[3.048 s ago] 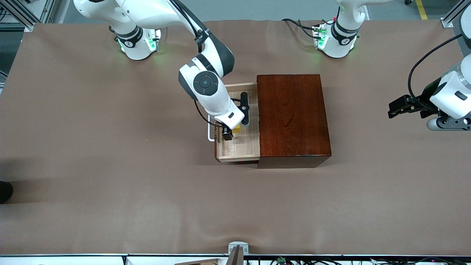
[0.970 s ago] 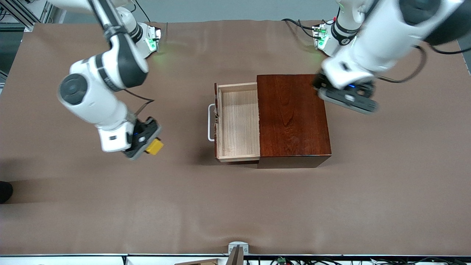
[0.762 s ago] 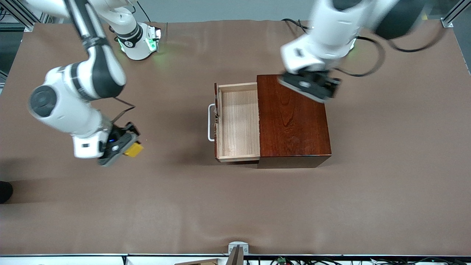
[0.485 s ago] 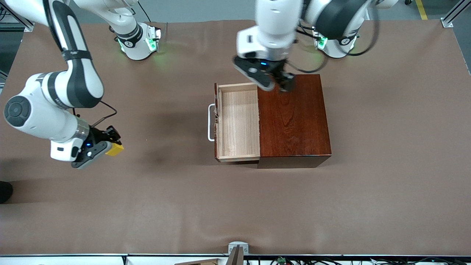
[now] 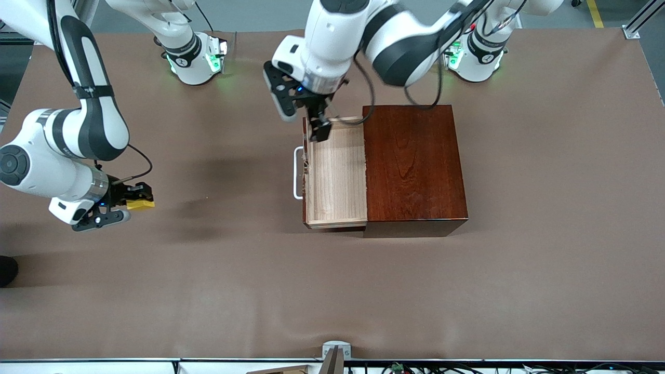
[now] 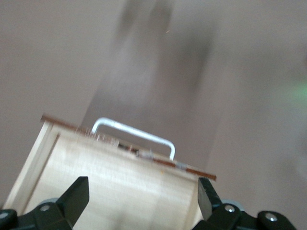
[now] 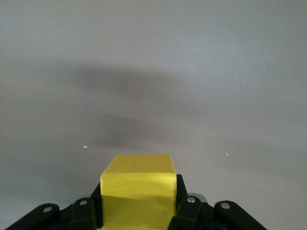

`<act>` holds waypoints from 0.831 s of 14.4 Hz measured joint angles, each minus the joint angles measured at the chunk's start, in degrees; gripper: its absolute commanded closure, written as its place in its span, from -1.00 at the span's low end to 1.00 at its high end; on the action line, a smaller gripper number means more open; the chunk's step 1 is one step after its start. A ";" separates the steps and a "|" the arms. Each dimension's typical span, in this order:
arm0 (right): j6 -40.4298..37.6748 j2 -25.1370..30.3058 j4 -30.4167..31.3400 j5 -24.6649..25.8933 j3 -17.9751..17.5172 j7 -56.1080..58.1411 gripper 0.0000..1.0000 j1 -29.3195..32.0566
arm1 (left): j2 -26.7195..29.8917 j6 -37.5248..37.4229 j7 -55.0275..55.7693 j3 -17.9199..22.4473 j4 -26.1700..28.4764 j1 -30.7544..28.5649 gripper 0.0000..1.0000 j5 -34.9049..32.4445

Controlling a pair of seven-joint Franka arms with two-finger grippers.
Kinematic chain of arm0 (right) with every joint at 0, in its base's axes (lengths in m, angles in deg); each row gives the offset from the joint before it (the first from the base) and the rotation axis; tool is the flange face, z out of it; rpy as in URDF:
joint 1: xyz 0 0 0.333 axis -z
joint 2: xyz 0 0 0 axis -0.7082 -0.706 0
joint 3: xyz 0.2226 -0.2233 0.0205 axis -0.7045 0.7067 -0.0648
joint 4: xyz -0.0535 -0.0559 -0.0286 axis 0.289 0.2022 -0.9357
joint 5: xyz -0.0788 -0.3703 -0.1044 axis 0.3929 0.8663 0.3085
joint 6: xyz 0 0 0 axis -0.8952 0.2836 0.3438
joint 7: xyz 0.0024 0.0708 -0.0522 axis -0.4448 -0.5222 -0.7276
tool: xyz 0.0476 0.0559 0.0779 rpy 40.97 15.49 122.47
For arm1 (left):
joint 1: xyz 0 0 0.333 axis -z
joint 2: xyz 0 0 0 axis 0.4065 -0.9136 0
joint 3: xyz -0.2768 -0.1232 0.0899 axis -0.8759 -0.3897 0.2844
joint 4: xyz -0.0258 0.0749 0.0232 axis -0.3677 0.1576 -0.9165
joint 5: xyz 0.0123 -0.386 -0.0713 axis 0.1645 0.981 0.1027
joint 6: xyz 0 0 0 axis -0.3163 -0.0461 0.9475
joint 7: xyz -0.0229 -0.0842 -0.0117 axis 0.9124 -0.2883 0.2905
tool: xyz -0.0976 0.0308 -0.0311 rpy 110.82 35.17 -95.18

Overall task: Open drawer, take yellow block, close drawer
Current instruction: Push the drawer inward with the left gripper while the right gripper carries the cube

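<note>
The right gripper (image 5: 136, 201) hangs over the brown-covered table (image 5: 208, 291) toward the right arm's end, its jaws clamped on the small bright yellow cube (image 5: 140, 204). The pale-wood drawer (image 5: 335, 176) with its white U-shaped bar handle (image 5: 297, 173) stands pulled out of the glossy reddish-brown wooden box (image 5: 413, 166). The left gripper (image 5: 318, 127) hovers over the drawer, jaws spread wide and empty.

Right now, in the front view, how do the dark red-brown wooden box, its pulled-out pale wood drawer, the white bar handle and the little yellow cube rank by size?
Largest to smallest:
1. Dark reddish-brown wooden box
2. Open pale-wood drawer
3. White U-shaped handle
4. Small yellow cube, held up in the right gripper, so it sits nearer the camera and may look slightly bigger.
</note>
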 measured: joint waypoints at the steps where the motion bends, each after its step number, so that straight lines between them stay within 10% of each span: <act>1: 0.11 -0.51 0.14 0.20 0.02 -1.87 1.00 0.64 | -1.91 1.65 -4.89 0.05 -0.53 0.49 -1.00 0.01; 12: 8.02 -7.57 0.36 0.32 -0.12 -14.25 1.00 1.91 | -13.33 11.22 -16.46 8.73 -2.00 6.17 -1.00 0.01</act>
